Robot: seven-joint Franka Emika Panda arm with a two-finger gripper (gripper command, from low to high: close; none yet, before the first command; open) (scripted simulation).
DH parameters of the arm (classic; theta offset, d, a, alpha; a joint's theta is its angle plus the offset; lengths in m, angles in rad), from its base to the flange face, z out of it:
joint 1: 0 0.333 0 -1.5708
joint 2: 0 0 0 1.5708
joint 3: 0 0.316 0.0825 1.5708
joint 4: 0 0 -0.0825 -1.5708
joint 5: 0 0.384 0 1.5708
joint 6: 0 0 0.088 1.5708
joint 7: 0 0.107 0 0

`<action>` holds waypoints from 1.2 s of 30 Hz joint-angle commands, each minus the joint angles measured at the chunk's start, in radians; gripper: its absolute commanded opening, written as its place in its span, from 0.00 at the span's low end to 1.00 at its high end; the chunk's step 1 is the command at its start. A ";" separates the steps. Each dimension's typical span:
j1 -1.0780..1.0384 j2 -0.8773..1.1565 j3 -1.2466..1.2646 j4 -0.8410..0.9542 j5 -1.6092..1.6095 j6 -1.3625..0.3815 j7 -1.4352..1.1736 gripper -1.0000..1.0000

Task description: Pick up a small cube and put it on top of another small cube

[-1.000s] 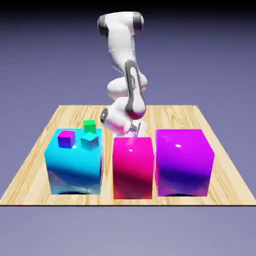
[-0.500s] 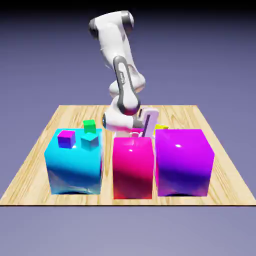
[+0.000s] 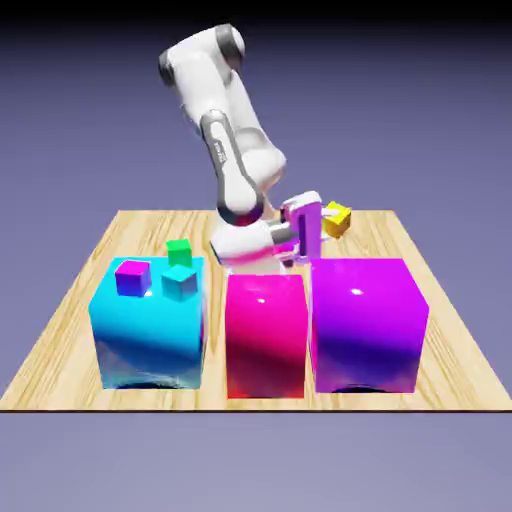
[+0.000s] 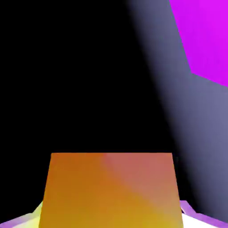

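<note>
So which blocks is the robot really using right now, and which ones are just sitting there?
Using:
- small yellow cube, shut in the pincer, lifted above the big blocks
- small teal cube, one it might stack on

Just sitting:
- small purple cube
- small green cube
- big cyan block
- big pink block
- big purple block

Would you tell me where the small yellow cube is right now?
In the exterior view the yellow cube is off the table, held in the gripper above the big purple block's far edge.

Three big blocks (image 3: 265, 335) in a row on the table (image 3: 60, 330), two small cubes (image 3: 180, 283) on the leftmost, a third (image 3: 179, 251) behind.
</note>
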 commanded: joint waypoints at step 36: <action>-0.246 -0.067 0.066 0.599 -1.086 -0.134 -1.566 0.00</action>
